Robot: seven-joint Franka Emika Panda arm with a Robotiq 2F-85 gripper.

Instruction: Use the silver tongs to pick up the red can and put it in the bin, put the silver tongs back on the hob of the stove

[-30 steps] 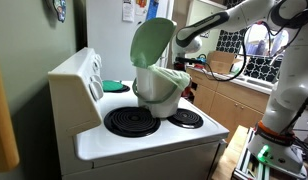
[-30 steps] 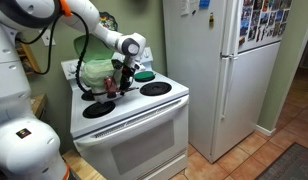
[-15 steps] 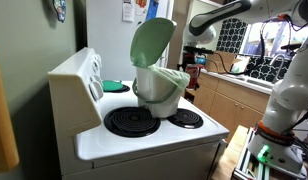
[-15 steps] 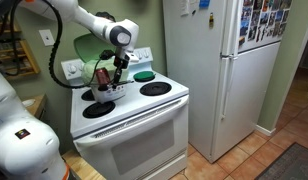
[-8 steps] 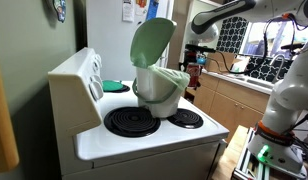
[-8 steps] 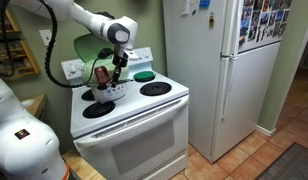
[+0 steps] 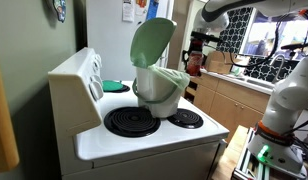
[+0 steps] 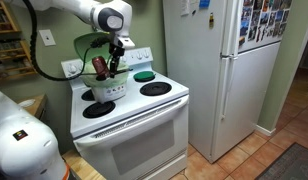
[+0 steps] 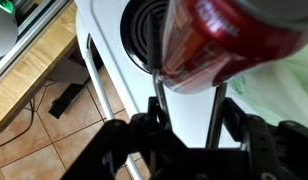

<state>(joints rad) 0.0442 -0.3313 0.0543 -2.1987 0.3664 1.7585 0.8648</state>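
My gripper [image 7: 201,40] [image 8: 116,42] is partly closed on the silver tongs [image 9: 157,100], whose two arms squeeze the red can [image 9: 229,40]. In both exterior views the can [image 7: 194,63] [image 8: 99,67] hangs above the hob [image 7: 144,142] [image 8: 134,108], at about the height of the bin's rim and close beside it. The bin [image 7: 159,92] [image 8: 107,88] stands on the stove with its pale-green lid [image 7: 151,42] tipped up and open. In the wrist view the gripper [image 9: 187,125] sits at the bottom, the can fills the top, and the bag liner [image 9: 286,95] shows at the right.
A small green round dish [image 7: 114,86] [image 8: 143,75] lies on a back burner. The stove's back panel [image 7: 82,75] rises behind the hob. A white fridge [image 8: 219,70] stands beside the stove. Wooden cabinets [image 7: 229,105] with a cluttered counter lie past the stove.
My gripper has risen from just above the burners to bin-rim height, carrying the tongs and the red can with it. The bin and its lid have not moved.
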